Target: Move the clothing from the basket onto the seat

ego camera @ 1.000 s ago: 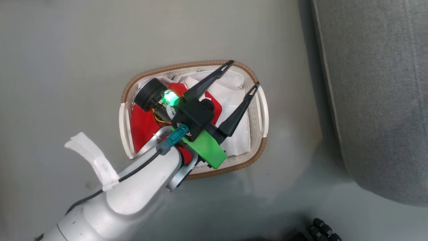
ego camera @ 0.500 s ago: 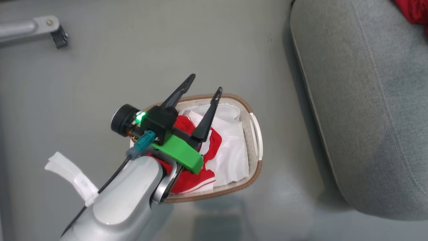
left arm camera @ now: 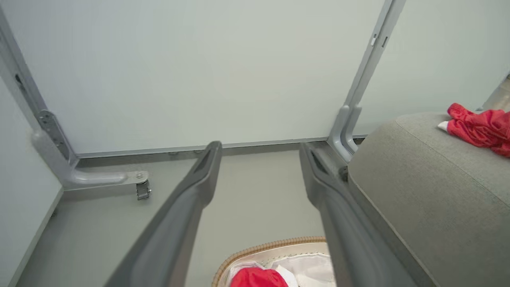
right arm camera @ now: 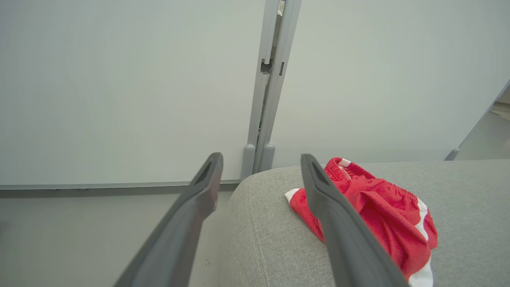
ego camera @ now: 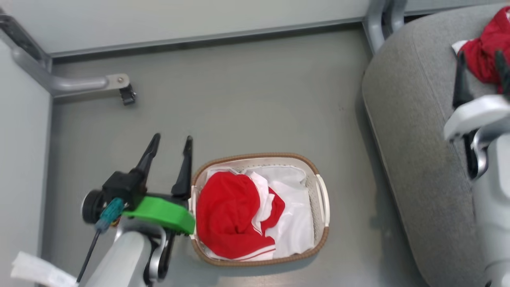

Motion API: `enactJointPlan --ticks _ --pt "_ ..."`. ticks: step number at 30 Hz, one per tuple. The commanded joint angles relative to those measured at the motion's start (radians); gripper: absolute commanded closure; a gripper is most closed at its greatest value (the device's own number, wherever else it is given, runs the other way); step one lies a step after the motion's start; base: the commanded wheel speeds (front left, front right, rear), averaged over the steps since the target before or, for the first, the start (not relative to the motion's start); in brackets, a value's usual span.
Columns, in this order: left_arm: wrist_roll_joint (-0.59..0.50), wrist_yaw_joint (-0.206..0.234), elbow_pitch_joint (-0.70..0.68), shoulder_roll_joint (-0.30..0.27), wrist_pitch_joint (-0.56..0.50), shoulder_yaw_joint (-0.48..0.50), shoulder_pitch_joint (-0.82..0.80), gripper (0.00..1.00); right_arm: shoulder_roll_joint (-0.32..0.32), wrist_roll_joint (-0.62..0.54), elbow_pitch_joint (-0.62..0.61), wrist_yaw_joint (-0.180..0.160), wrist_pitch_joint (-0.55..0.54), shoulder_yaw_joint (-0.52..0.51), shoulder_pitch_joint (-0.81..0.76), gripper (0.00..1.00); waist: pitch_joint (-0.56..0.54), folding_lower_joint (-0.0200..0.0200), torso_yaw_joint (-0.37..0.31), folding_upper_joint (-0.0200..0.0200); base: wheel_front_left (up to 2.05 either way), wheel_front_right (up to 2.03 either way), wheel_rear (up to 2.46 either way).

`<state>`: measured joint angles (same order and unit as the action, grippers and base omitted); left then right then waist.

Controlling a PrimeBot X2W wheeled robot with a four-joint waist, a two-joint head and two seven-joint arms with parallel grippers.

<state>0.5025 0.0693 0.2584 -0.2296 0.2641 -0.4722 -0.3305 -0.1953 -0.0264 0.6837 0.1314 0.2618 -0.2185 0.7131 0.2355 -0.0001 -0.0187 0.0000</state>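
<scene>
At the lower left of the head view my left gripper (ego camera: pixel 171 138) hovers over the grey floor (ego camera: pixel 247 99), just beside the left end of the basket (ego camera: pixel 259 156). Its two dark fingers are spread apart with nothing between them. The oval basket sits on the floor at lower centre. Inside it, red clothing (ego camera: pixel 227 211) with thin white stripes is heaped in the left half, on top of a white liner sheet (ego camera: pixel 297 215) that shows in the right half. Along the right side of the frame runs the big grey seat (ego camera: pixel 410 139), near the basket but apart from it. At the right edge my right gripper (ego camera: pixel 480 59) is above the seat cushion, fingers spread wide and empty. Beyond the fingertips, in the upper right corner, a second red garment (ego camera: pixel 484 48) with white patches lies crumpled on the seat. Farthest off, a metal foot (ego camera: pixel 91 83) stands at upper left against the pale wall (ego camera: pixel 199 20).
</scene>
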Motion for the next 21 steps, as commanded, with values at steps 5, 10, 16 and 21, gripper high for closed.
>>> enactJointPlan --ticks 5,10,16,21 --pt "-0.031 0.006 -0.017 0.031 0.0 0.137 0.151 0.0 0.079 0.019 -0.152 -0.001 0.005 0.019 -0.215 0.0 -0.102 0.0001 0.083 0.0 0.0 0.0 0.0" --pt "-0.069 -0.019 -0.026 0.059 0.001 0.228 0.262 0.0 0.131 0.034 -0.279 -0.001 0.005 0.052 -0.391 0.0 -0.136 0.0001 0.106 0.0 0.0 0.0 0.0" --pt "-0.131 -0.05 -0.014 0.085 0.001 0.284 0.34 0.0 0.143 0.121 -0.365 -0.001 0.005 0.13 -0.545 0.0 -0.171 0.0001 0.115 0.0 0.0 0.0 0.0" --pt "-0.162 -0.079 -0.008 0.114 0.001 0.321 0.38 0.0 0.143 0.191 -0.397 -0.001 0.005 0.195 -0.622 0.0 -0.195 0.0001 0.112 0.0 0.0 0.0 0.0"
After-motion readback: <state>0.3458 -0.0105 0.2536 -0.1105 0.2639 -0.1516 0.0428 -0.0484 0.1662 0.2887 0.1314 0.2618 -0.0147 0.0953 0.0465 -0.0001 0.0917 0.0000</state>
